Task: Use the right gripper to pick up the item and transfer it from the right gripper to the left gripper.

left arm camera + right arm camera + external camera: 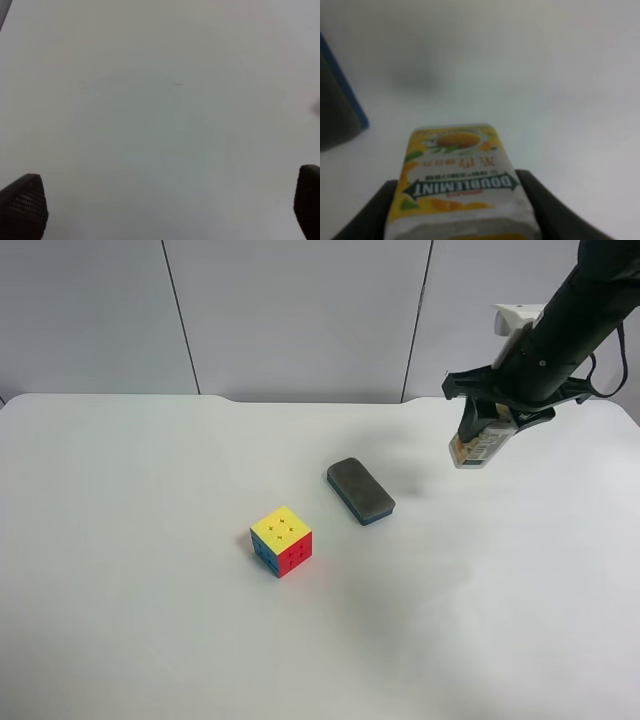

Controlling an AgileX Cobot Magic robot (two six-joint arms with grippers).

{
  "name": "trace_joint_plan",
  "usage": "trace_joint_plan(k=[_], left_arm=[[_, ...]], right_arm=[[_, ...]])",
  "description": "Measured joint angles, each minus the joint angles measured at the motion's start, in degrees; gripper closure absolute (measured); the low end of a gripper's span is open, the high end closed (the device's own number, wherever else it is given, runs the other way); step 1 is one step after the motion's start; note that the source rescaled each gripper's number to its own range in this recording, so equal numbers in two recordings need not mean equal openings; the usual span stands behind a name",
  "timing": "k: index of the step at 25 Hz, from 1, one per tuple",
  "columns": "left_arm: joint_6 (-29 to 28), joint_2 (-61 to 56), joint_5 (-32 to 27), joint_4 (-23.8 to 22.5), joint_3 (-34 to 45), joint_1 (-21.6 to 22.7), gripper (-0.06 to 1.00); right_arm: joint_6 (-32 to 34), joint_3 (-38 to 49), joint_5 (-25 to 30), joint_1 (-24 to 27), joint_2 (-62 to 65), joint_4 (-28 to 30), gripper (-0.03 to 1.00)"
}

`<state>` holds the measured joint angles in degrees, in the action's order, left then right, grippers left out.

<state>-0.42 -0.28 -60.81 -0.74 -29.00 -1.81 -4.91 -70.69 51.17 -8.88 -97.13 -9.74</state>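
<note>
The item [479, 447] is a small white carton with orange fruit print. My right gripper [487, 427], on the black arm at the exterior high view's right, is shut on it and holds it in the air above the table. In the right wrist view the carton [459, 182] fills the space between the two black fingers [542, 207]. My left gripper [165, 212] is open and empty over bare white table; only its two fingertips [22, 207] show. The left arm is out of the exterior high view.
A dark grey eraser block [360, 490] lies on the white table [150, 620] left of and below the held carton. A multicoloured puzzle cube [281, 541] stands nearer the table's middle. The eraser's edge also shows in the right wrist view [335, 110].
</note>
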Motion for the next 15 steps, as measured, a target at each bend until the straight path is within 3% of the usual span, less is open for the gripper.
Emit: trace_joint_plan(k=[7, 15], left_arm=[[0.0, 0.0, 0.0, 0.0, 0.0, 0.0, -0.06], [0.0, 0.0, 0.0, 0.0, 0.0, 0.0, -0.06]], right_arm=[[-11.0, 0.0, 2.7, -1.5, 1.1, -10.1, 0.97], [-16.4, 0.0, 3.0, -8.3, 1.1, -13.8, 0.97]])
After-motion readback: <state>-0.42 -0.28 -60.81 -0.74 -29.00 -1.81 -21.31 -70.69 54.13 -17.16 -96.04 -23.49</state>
